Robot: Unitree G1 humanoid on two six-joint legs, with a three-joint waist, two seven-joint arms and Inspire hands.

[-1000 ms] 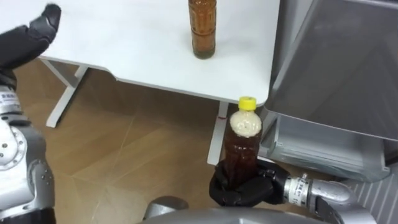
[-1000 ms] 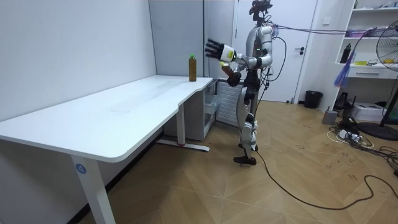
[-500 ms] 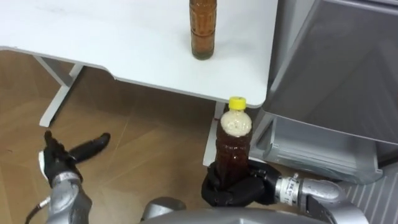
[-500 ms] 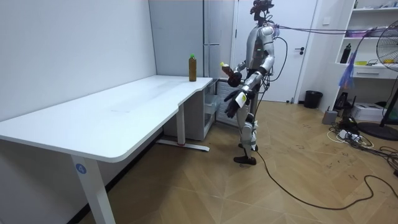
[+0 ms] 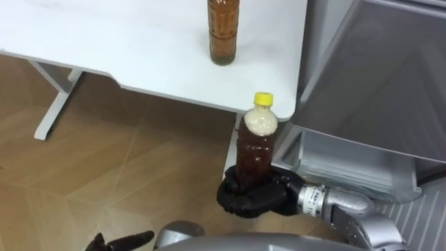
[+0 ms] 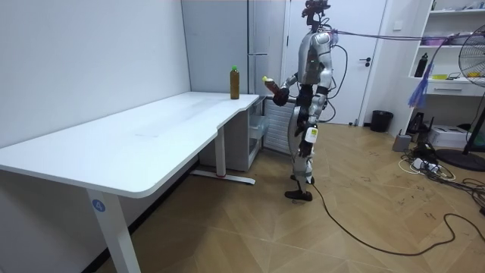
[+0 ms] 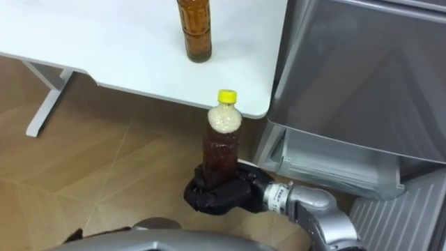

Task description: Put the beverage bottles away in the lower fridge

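- Left eye view: my right hand (image 5: 251, 199) is low in front of me, fingers and thumb wrapped round the base of a bottle (image 5: 256, 146) of brown drink with a yellow cap, which leans toward the table in my grip
- The held bottle is over the wooden floor (image 5: 104, 167), just off the corner of the white table (image 5: 104, 42) and beside the grey fridge (image 5: 376, 77)
- A second bottle (image 5: 223, 31) of a lighter brown drink stands upright on the table near its edge, well apart from my hand
- My left hand (image 5: 129, 240) shows at the bottom edge, and what I can see of its fingers lies straight, holding nothing
- Right eye view: same scene, my right hand (image 7: 219, 194) clamped on the bottle (image 7: 221, 146), the other bottle (image 7: 194, 28) on the table above it
- Room view: I stand upright at the far end of the table (image 6: 136, 144), the fridge (image 6: 265, 45) just behind, bottle (image 6: 270, 85) held out at waist height toward the room view's left, second bottle (image 6: 235, 83) on the far corner of the table
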